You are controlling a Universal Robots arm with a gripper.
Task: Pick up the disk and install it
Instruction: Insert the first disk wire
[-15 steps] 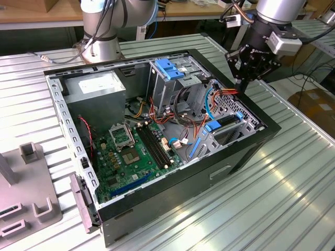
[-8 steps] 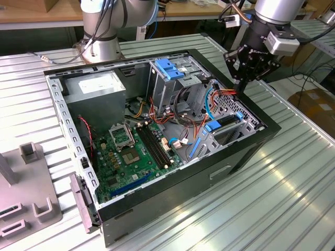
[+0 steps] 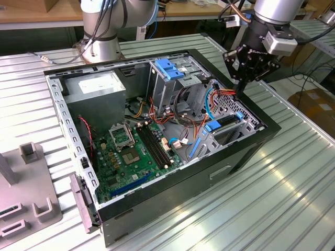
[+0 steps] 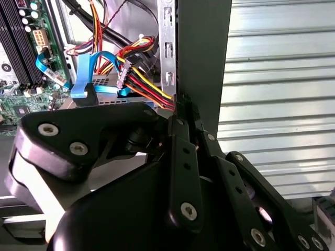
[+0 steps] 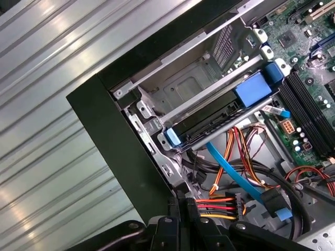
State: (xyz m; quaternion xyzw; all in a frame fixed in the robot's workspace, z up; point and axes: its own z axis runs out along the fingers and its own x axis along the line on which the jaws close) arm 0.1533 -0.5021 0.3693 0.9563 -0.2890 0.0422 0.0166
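Nearest, at the lower left of the exterior view, a grey fixture block (image 3: 26, 198) sits on the ribbed metal worktop (image 3: 282, 198); behind it lies the open black computer case (image 3: 172, 201), its near wall facing the camera; inside, the green motherboard (image 3: 131, 151) covers the floor of the case toward the exterior view's left.

Further in, at centre right of that frame, the disk (image 3: 226, 121) sits in a metal bay against the case's wall on the exterior view's right; in the first wrist view the disk (image 5: 209, 119) shows as a dark flat body lying level in that bay, with a light-blue rail end at each side; a blue flat cable (image 5: 235, 172) and a bundle of red, yellow and black wires (image 5: 220, 204) run between it and the arm.

Beyond the disk, in the upper right of the exterior view, the gripper (image 3: 237, 86) hangs over the case's rim; its jaws are closed on the wire bundle, which is held between them; in both wrist views the gripper (image 4: 183, 102) (image 5: 180, 201) has its tips on the wire bundle (image 4: 144, 83) and close to the inner edge of the case wall; the disk is apart from the jaws, lower and to the left of them in the exterior frame, and not touched by them.

Further back stand the metal drive cage topped by a blue bracket (image 3: 170, 68) and the grey power-supply box (image 3: 99, 86); farthest, at the top left of centre, is the arm's base (image 3: 102, 31) on the worktop.
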